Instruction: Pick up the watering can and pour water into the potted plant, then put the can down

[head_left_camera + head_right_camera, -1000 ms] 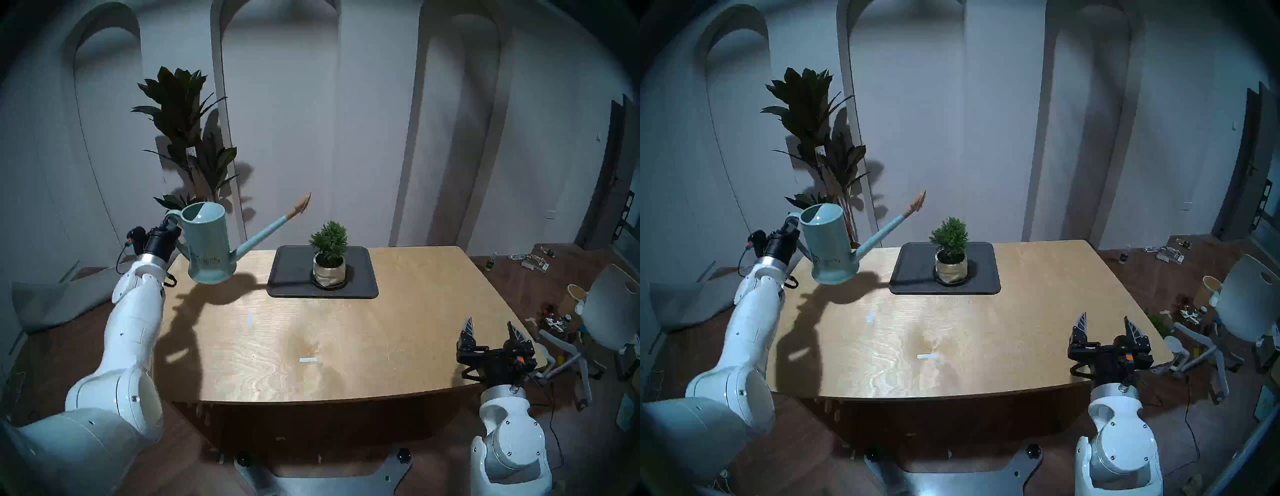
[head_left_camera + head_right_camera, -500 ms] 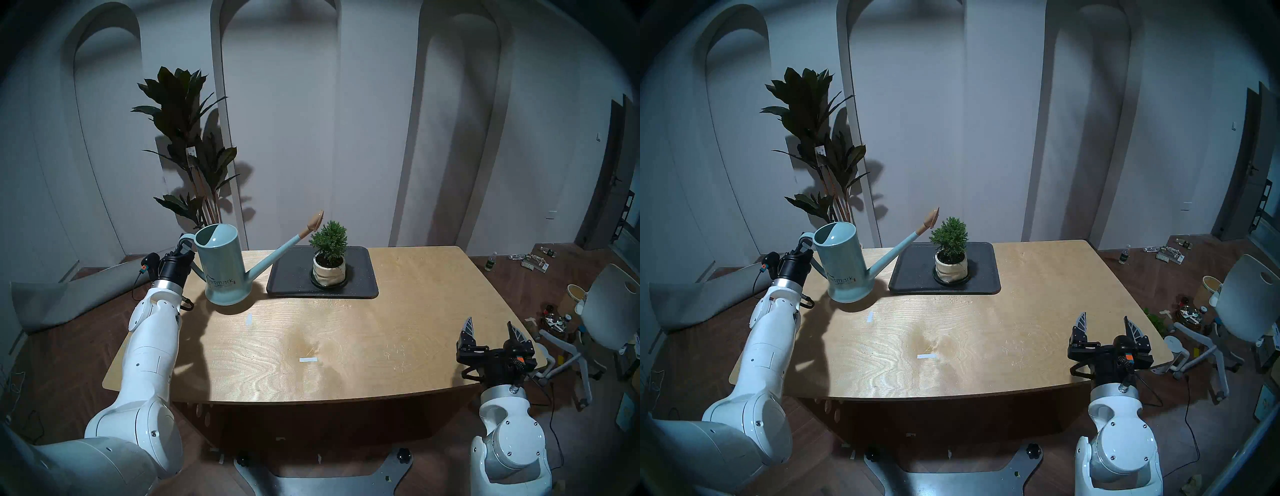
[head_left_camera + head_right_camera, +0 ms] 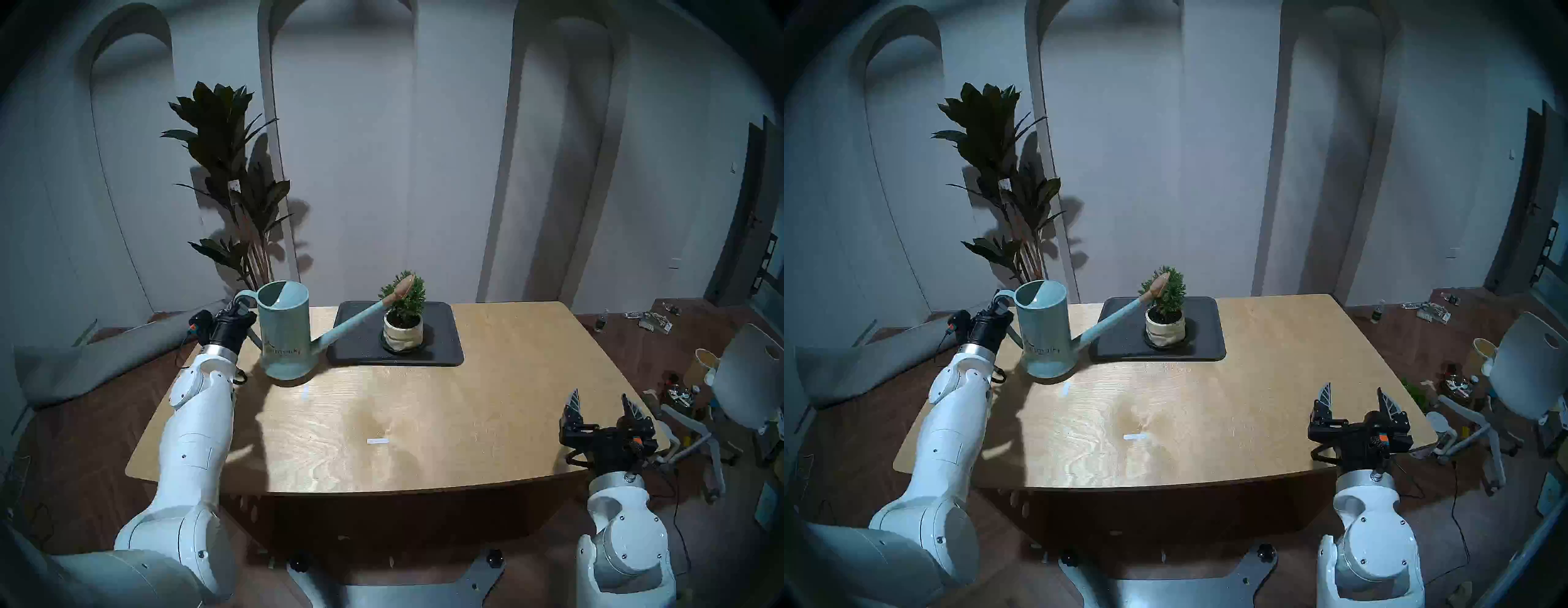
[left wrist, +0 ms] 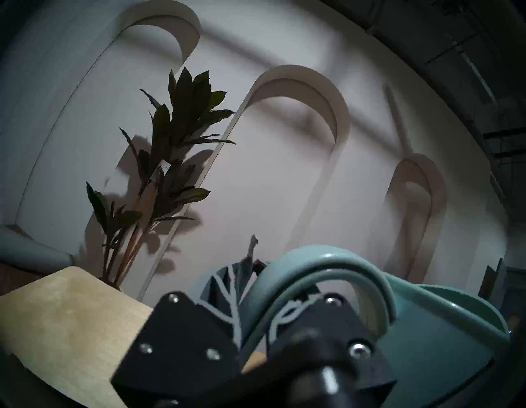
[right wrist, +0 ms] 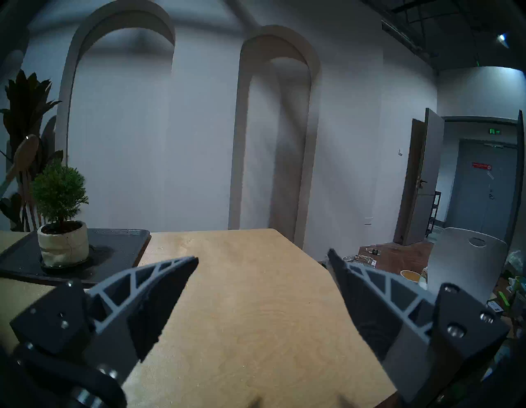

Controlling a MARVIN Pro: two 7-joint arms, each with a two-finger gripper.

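The pale teal watering can (image 3: 285,335) hangs at the table's back left, close over the wood and nearly upright. I cannot tell whether its base touches the table. My left gripper (image 3: 238,305) is shut on the loop handle (image 4: 327,266). The long spout slants up to the right. Its tan rose (image 3: 405,285) hangs just clear of the foliage of the potted plant (image 3: 404,297), a small green shrub in a cream pot (image 3: 403,334). No water shows. My right gripper (image 3: 599,397) stands open and empty at the table's front right corner.
The pot sits on a black tray (image 3: 443,344) at the table's back middle. A tall dark floor plant (image 3: 229,170) stands behind the back left corner. Two white tape marks (image 3: 377,441) lie on the wood. A grey chair (image 3: 746,373) and floor clutter are at the right.
My left arm carried the can down and to the right toward the tray. The rose dropped from high and left of the shrub to just clear of its foliage. The right arm stayed still.
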